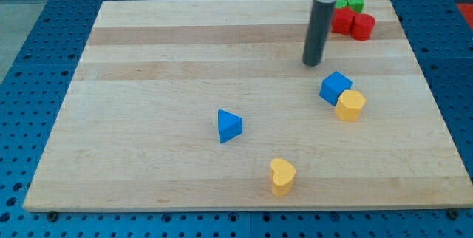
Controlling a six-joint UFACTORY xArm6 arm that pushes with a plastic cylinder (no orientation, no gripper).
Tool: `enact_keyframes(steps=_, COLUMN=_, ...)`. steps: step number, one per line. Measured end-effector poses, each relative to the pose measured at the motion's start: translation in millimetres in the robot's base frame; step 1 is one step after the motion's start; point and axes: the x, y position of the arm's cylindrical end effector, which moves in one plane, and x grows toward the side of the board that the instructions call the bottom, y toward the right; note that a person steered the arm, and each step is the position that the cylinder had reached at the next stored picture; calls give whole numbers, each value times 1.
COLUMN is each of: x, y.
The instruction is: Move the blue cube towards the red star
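The blue cube [335, 87] lies on the wooden board [148, 83] at the view's right, touching a yellow block [350, 106] at its lower right. A red star-like block [341, 21] sits near the view's top right, next to a red cylinder [362, 26]. My tip [313, 63] is on the board just above and left of the blue cube, a short gap away, and below and left of the red blocks.
A green block [356, 2] sits above the red ones at the board's top edge. A blue triangular block [228, 126] lies near the middle. A yellow heart [281, 177] lies near the view's bottom edge.
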Motion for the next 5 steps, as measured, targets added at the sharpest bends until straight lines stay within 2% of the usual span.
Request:
enact_keyframes(steps=1, x=96, y=-37)
enact_keyframes(steps=2, x=197, y=-7)
enact_keyframes(steps=3, x=219, y=65)
enact_keyframes(steps=4, x=211, y=91)
enact_keyframes(steps=5, x=188, y=83)
